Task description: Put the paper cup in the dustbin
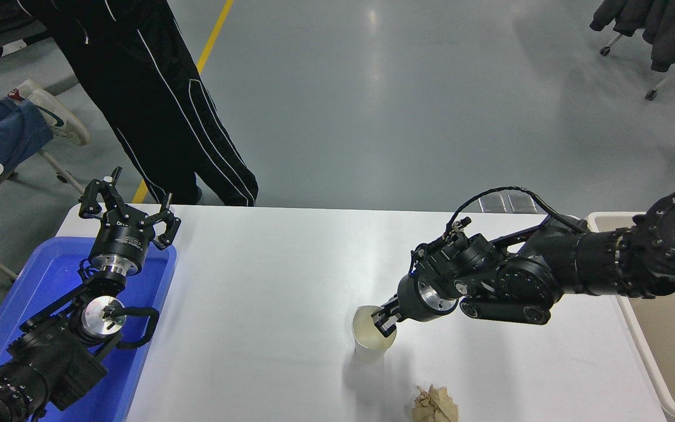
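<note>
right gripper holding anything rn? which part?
The right gripper is shut on the paper cup, pinching its rim on the right side, one finger inside. The cup stands on the table.

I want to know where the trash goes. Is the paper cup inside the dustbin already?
No, the paper cup stands on the white table, left of the dustbin.

Paper cup (pixel 371 343) upright right of centre on table (pixel 267 281), right gripper (pixel 385 323) at its rim; paper wad (pixel 435 404) nearer, just right; dustbin (pixel 654 357) beyond table's right edge; tray (pixel 9 328) far left under parked left gripper (pixel 126 214)
</note>
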Motion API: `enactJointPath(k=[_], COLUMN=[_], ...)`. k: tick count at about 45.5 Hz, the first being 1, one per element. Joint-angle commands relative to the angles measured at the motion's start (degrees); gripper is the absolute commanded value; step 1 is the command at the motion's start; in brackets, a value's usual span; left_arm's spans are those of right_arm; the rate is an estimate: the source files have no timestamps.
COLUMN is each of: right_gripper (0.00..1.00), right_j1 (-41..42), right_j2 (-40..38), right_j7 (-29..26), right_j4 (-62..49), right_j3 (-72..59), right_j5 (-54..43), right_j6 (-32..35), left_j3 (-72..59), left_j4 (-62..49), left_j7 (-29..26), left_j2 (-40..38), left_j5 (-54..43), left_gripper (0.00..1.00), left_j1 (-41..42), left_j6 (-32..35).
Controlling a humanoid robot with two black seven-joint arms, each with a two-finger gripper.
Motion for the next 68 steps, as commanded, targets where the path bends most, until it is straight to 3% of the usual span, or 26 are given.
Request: enactJointPath(k=[1, 12, 38, 60, 68], right_gripper=[0.00, 0.00, 0.00, 0.00, 0.00], right_j1=[-0.22, 1.36, 27.46, 36.51, 35.73], right_j2=[-0.03, -0.56, -9.70, -14.10, -14.18], right_j7=[0.68, 0.69, 0.51, -0.11, -0.02], right_j4=[-0.16, 0.37, 11.88, 16.01, 16.02], right_j3=[-0.14, 0.04, -0.22, 0.04, -0.22], right_j5=[0.06, 1.81, 13.60, 15.44, 15.62], right_j6=[0.04, 1.17, 11.28, 15.50, 15.24], left_j3=[0.01, 0.01, 0.01, 0.01, 0.01], left_j4=[0.00, 0.00, 0.00, 0.00, 0.00], left_j7=[-0.02, -0.02, -0.02, -0.02, -0.02], left_j2=[0.00, 0.00, 0.00, 0.00, 0.00], left_j5=[0.00, 0.00, 0.00, 0.00, 0.00], left_gripper=[1.00, 1.00, 1.00, 1.00, 1.00], left_j1=[0.00, 0.00, 0.00, 0.00, 0.00], left_j6=[0.00, 0.00, 0.00, 0.00, 0.00])
